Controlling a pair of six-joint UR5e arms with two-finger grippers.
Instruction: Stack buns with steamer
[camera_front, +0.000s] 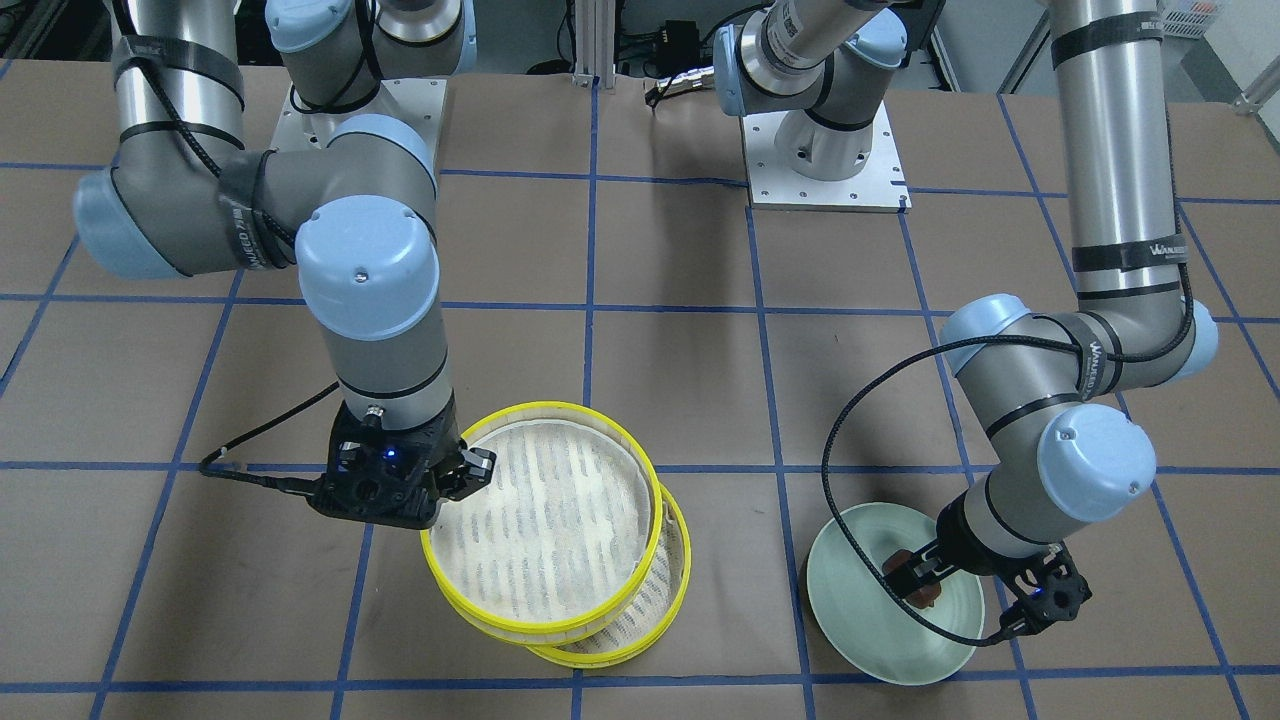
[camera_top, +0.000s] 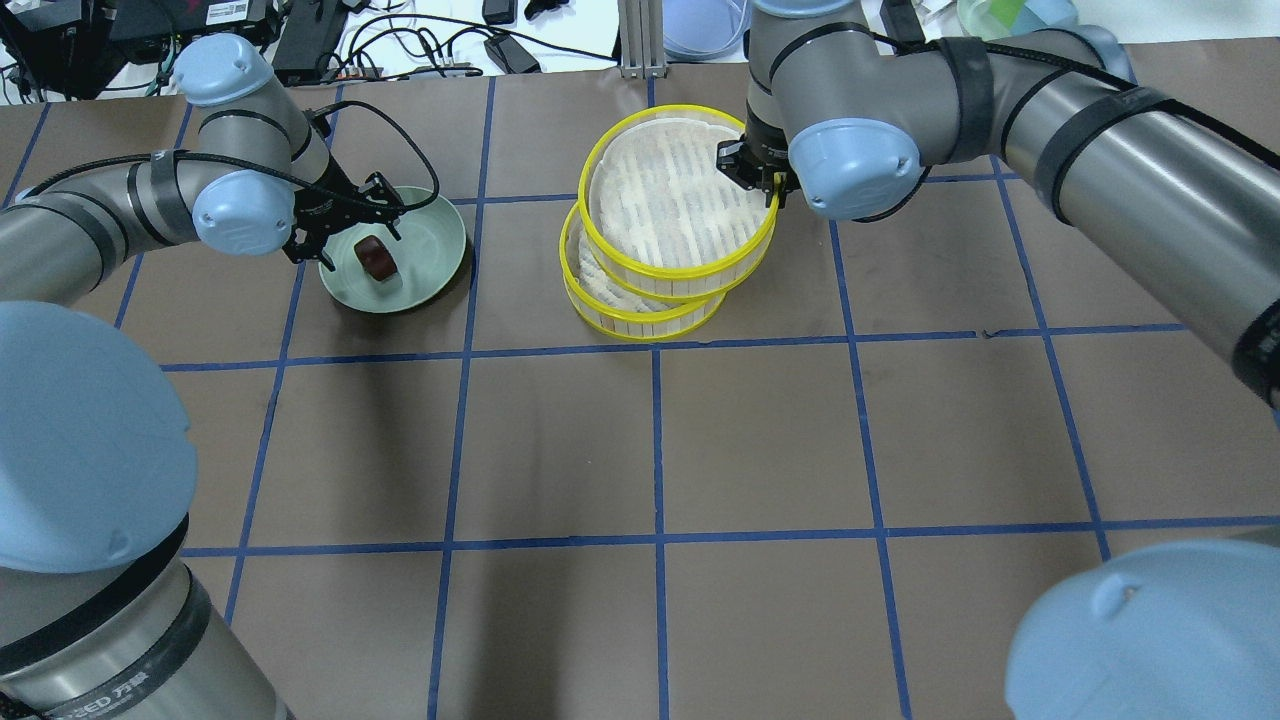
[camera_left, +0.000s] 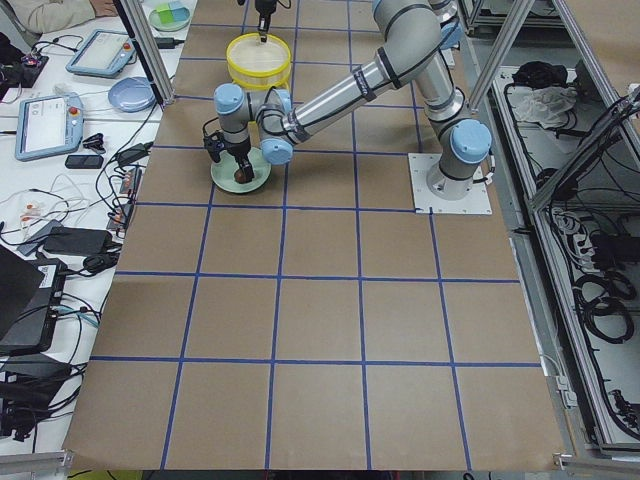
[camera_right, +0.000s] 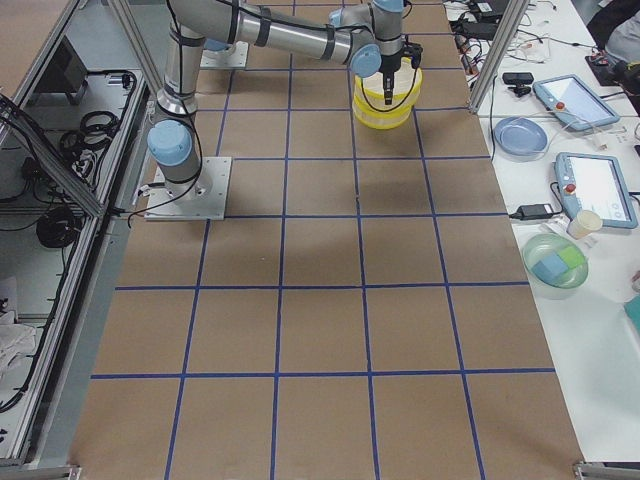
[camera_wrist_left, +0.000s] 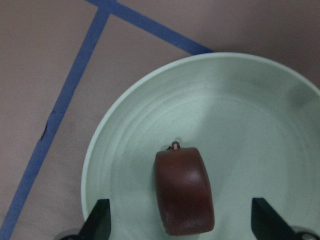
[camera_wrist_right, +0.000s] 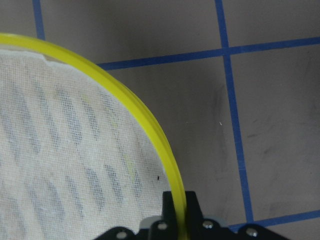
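Observation:
The dark reddish-brown bun (camera_wrist_left: 184, 195) lies on the pale green plate (camera_wrist_left: 240, 100). My left gripper (camera_wrist_left: 182, 222) is open, low over the plate, with a fingertip (camera_wrist_left: 100, 220) on each side of the bun; it also shows in the overhead view (camera_top: 375, 255). My right gripper (camera_wrist_right: 180, 210) is shut on the yellow rim of the upper steamer tray (camera_top: 670, 200). That empty tray overlaps the lower steamer tray (camera_top: 640, 315), offset from it. The cream-white bun is not in view.
The plate (camera_top: 435, 235) sits left of the trays in the overhead view, about one grid square away. Blue tape lines cross the brown table. Both arm base plates (camera_front: 825, 185) stand at the robot's side. Tablets and bowls (camera_right: 555, 262) lie on a side bench.

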